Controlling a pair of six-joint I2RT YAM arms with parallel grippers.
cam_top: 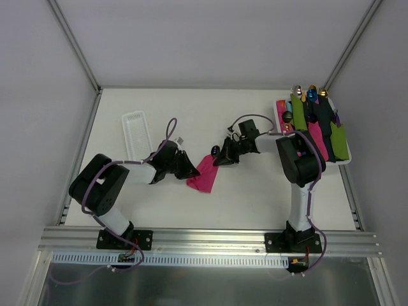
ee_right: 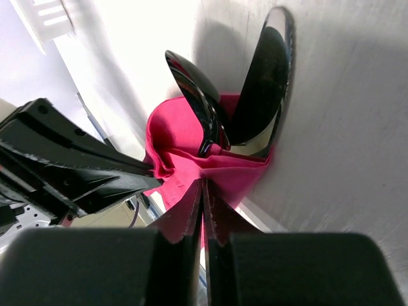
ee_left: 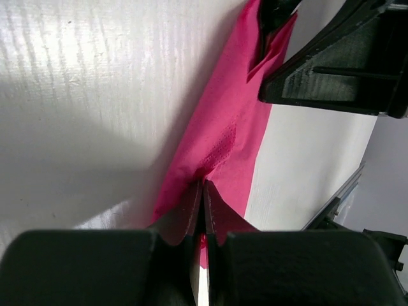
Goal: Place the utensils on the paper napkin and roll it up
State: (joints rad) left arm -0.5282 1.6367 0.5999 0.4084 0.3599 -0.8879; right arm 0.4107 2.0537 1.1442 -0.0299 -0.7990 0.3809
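Now | paper napkin (cam_top: pixel 205 175): magenta, folded into a narrow creased strip, mid table (cam_top: pixel 255 191) | utensils (ee_right: pixel 255 102): two glossy black heads jut from one end | left pincer (ee_left: pixel 203 188): clamped on the other end | right pincer (ee_right: pixel 204 188): clamped on the napkin beside the heads

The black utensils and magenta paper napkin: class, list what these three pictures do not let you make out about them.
1. Handles of the two glossy black utensils: right wrist view, wrapped inside the magenta paper napkin.
2. The utensils in the top view: too small, merging with the black right gripper.
3. The napkin's near end: left wrist view, behind the fingers of the left gripper.
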